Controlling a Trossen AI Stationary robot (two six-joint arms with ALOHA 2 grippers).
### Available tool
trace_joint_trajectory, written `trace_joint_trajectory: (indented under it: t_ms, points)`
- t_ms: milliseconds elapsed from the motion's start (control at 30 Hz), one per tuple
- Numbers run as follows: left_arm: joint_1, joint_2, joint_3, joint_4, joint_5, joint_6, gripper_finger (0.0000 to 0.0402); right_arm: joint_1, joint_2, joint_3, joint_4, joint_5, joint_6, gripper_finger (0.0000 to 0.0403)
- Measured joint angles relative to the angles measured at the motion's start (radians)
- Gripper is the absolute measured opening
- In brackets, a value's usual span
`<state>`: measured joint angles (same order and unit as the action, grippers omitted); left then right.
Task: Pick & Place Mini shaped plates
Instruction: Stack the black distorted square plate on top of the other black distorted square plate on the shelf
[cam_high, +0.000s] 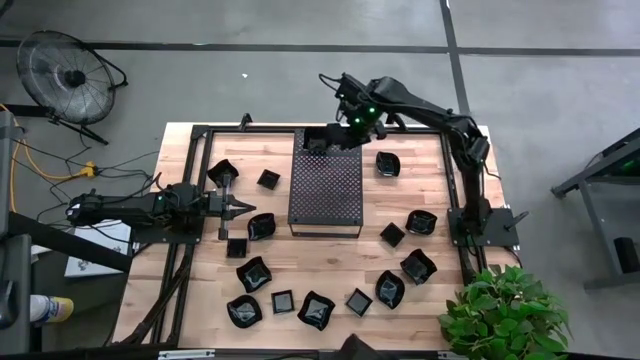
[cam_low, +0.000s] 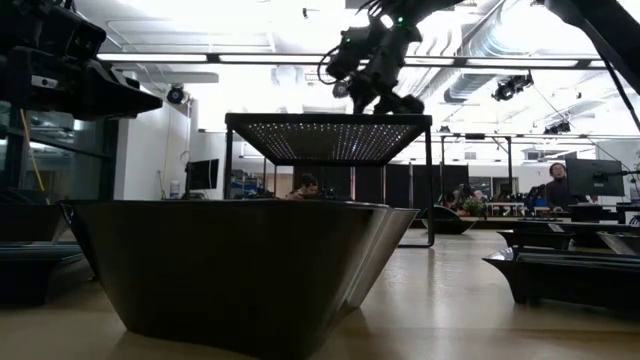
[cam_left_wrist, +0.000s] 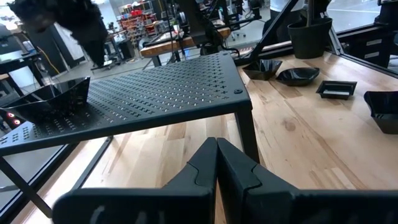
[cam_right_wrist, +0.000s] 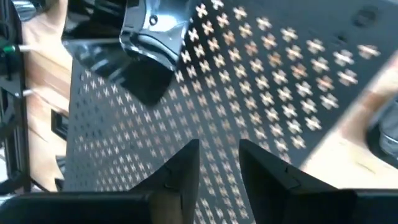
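Several small glossy black mini shaped plates lie scattered on the wooden table around the perforated black tray (cam_high: 325, 185). One plate (cam_high: 315, 142) rests on the tray's far left corner; it shows as a shiny dish (cam_right_wrist: 143, 43) in the right wrist view and sits farther off (cam_left_wrist: 56, 96) in the left wrist view. My right gripper (cam_right_wrist: 219, 158) is open, just above the tray's far end (cam_high: 335, 135), beside that plate and apart from it. My left gripper (cam_left_wrist: 216, 155) is shut and waits at the tray's left side (cam_high: 240, 207).
The tray stands on thin legs (cam_low: 431, 190) above the table. Plates ring it: one (cam_high: 261, 226) by the left gripper, others along the near edge (cam_high: 316, 308) and to the right (cam_high: 421, 221). A potted plant (cam_high: 505, 315) sits at the near right corner, and a fan (cam_high: 70, 72) stands beyond the far left.
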<state>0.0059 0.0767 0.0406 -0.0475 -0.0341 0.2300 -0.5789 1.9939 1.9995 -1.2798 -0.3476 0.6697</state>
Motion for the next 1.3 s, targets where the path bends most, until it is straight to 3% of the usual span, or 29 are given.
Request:
trace_joint_trajectory:
  t_ms: [267, 433, 733, 1133, 1300]
  points:
    - [0.000, 0.000, 0.000, 0.000, 0.000, 0.000, 0.0001, 0.007, -0.141, 0.000, -0.139, 0.084, -0.047, 0.0108]
    - [0.000, 0.000, 0.000, 0.000, 0.000, 0.000, 0.0001, 0.073, -0.203, 0.000, -0.214, 0.151, -0.095, 0.0108]
    - [0.000, 0.000, 0.000, 0.000, 0.000, 0.000, 0.0001, 0.304, -0.237, 0.000, -0.277, 0.318, -0.095, 0.0108]
    - [0.000, 0.000, 0.000, 0.000, 0.000, 0.000, 0.0001, 0.633, -0.232, 0.000, -0.286, 0.536, 0.122, 0.0108]
    - [0.000, 0.000, 0.000, 0.000, 0.000, 0.000, 0.0001, 0.735, -0.233, -0.029, -0.277, 0.576, 0.250, 0.0108]
